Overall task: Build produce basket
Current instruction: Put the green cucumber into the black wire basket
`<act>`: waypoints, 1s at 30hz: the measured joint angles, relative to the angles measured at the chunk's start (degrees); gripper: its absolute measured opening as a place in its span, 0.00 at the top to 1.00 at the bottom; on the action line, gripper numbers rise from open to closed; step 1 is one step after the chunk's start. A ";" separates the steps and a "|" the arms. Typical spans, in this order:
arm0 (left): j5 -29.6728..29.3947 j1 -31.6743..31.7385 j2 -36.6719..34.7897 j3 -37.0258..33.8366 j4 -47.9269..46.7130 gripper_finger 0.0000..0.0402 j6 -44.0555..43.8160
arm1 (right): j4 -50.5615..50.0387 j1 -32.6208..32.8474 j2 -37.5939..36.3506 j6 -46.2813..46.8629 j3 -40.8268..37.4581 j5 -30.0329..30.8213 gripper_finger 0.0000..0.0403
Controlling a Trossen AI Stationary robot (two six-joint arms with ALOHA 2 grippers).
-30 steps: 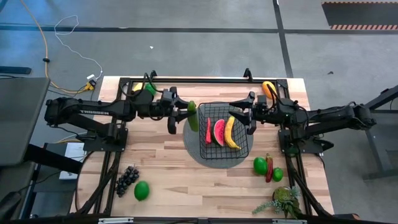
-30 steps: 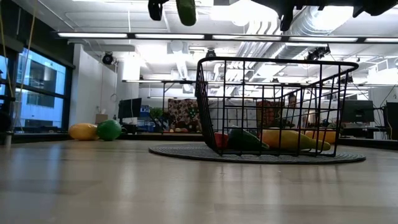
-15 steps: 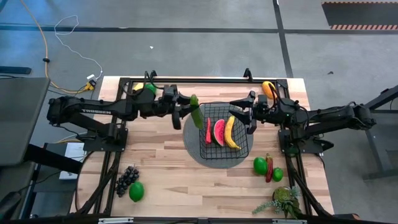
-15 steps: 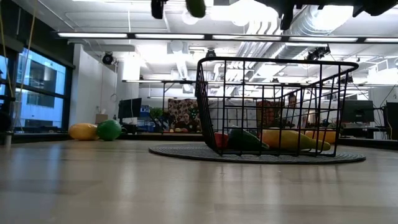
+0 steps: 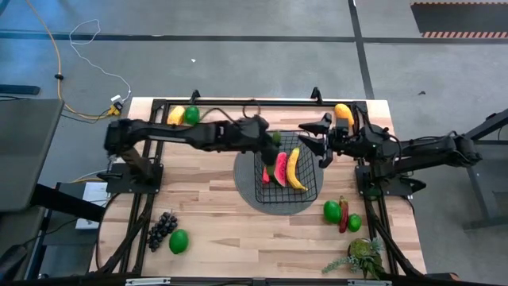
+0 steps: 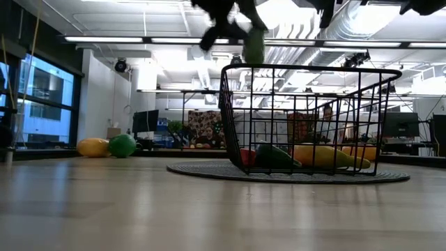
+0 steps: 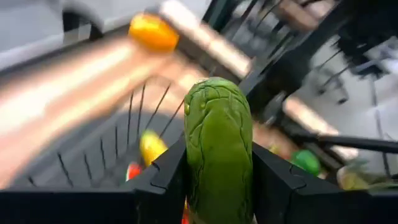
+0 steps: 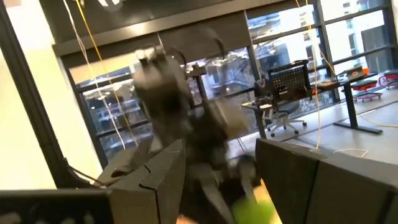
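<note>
High view shows the left gripper (image 5: 270, 137) now reaching over the back-left corner of the black wire-mesh rectangular basket (image 5: 311, 187), where 1 second ago it hung beside the basket's left wall, clear of the rim. Its 2 dark fingers (image 7: 163, 173) are clamped on the long green textured cucumber (image 7: 219, 146), which the left wrist view shows standing up between them with the basket's wires and blurred contents beyond. From the low view the cucumber (image 6: 254, 46) hangs just above the basket's top rim (image 6: 310, 68); earlier it sat further left and higher, cut by the frame's top edge. The right gripper (image 5: 323, 143) waits above the basket's right rim, about where it was, fingers (image 8: 163, 168) parted with nothing between them. Inside the basket lie a red chili (image 5: 266, 172), a red-and-green watermelon slice (image 5: 279, 168) and a yellow banana (image 5: 294, 169), unchanged. The basket rests on a dark grey round mat (image 5: 248, 191) on the pale wooden table (image 5: 214, 230). Still out on the table are purple grapes (image 5: 161, 229) and a green round fruit (image 5: 181, 240) at the front left, 2 green round fruits (image 5: 332, 210) with a red chili (image 5: 343, 214) at the front right, and an orange piece (image 5: 343, 115) at the back right.
</note>
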 joint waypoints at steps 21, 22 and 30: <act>7.63 4.18 13.02 0.16 -3.88 0.68 -15.10 | -0.85 0.00 -0.39 1.67 0.00 -0.02 0.56; 7.64 4.18 13.02 0.16 -3.87 0.68 -15.12 | -0.87 0.00 -0.39 1.60 0.00 -0.01 0.56; 8.24 3.68 13.00 0.16 -5.19 0.68 -15.12 | -0.90 0.00 -0.39 1.57 0.00 -0.02 0.56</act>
